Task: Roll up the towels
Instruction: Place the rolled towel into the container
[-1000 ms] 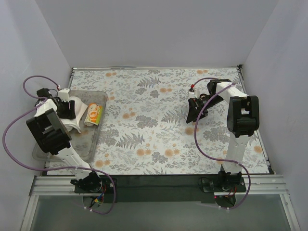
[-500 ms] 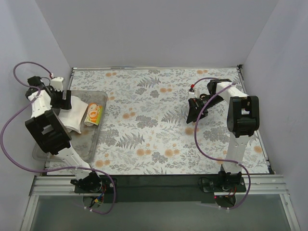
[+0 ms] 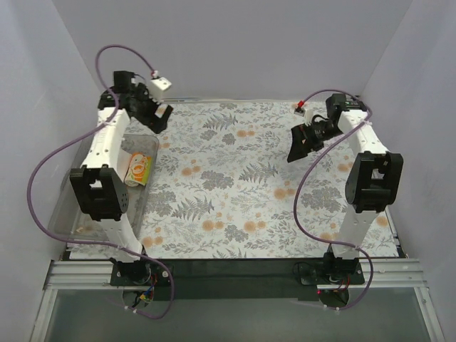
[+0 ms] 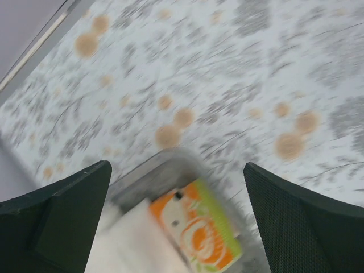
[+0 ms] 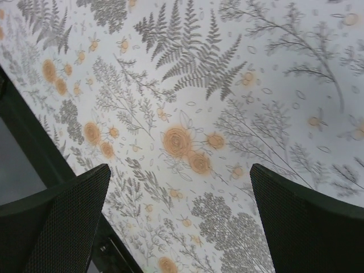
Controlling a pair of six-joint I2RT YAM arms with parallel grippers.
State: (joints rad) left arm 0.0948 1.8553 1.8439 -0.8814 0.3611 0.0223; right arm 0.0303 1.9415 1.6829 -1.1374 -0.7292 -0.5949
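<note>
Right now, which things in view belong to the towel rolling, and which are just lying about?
For the job:
- white towel, in the tray
- printed cloth, orange and green, beside it in the tray

Just there:
- clear tray that holds both
- patterned table cover

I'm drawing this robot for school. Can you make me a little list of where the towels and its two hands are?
printed cloth: rolled up, lying in the clear tray
white towel: beside it in the tray, blurry
left gripper: open, empty, up high near the tray's far end
right gripper: open, empty, above the fern table covering
</note>
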